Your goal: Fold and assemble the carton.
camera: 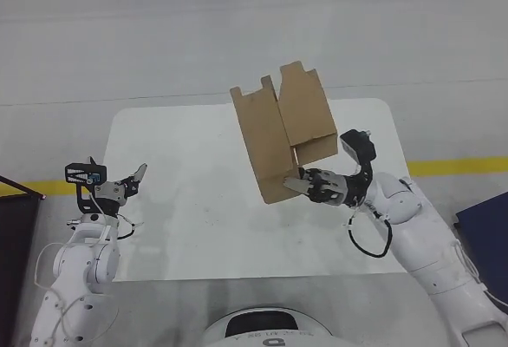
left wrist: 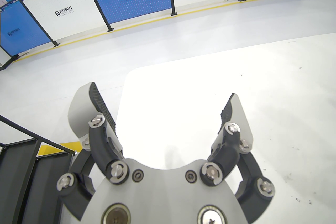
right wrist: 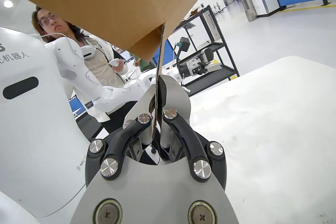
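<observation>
Fingers (left wrist: 101, 104) of the left pincer (left wrist: 162, 93) are spread wide with nothing between them. A corner of the table (camera: 193, 217) lies just under and ahead of it. The carton (camera: 280, 139) is well off to the right of this pincer, up in the air and tipped.

The right pincer (right wrist: 158, 86) is pinching one thin bottom edge of the carton, and the rest of the box stands above and past it. I think that is a weak hold. The big box could swing, bend at that edge or slip out and drop, because only one small spot is pinched and the other pincer is too far away to help.

The inside of the carton is hidden. I cannot tell how deep the edge sits in the right pincer.
</observation>
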Tool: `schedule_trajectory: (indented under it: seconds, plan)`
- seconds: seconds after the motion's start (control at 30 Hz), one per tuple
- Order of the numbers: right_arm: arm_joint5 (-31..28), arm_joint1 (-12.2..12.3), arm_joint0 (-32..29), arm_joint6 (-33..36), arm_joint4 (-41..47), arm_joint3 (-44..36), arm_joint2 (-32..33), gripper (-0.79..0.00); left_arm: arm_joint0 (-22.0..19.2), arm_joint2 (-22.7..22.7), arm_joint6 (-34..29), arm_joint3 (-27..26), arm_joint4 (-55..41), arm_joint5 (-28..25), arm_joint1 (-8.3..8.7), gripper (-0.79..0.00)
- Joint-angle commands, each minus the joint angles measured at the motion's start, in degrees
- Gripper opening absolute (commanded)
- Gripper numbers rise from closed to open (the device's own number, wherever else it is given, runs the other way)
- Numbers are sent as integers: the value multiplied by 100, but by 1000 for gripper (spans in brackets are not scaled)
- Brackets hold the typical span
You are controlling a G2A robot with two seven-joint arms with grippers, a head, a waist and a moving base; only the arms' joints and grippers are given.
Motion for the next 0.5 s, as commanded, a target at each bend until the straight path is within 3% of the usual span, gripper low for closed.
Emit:
schedule_trajectory:
  seconds: [0.0,0.23,0.47]
  plan:
    - [2,65,28,1,81,-5,-29,-785,0,0,0,0,0,0,0,0]
    - [2,205,69,1,-30,-15,21,-785,0,0,0,0,0,0,0,0]
    - [2,169,-152,-590,-1131,-56,304,-785,0,0,0,0,0,0,0,0]
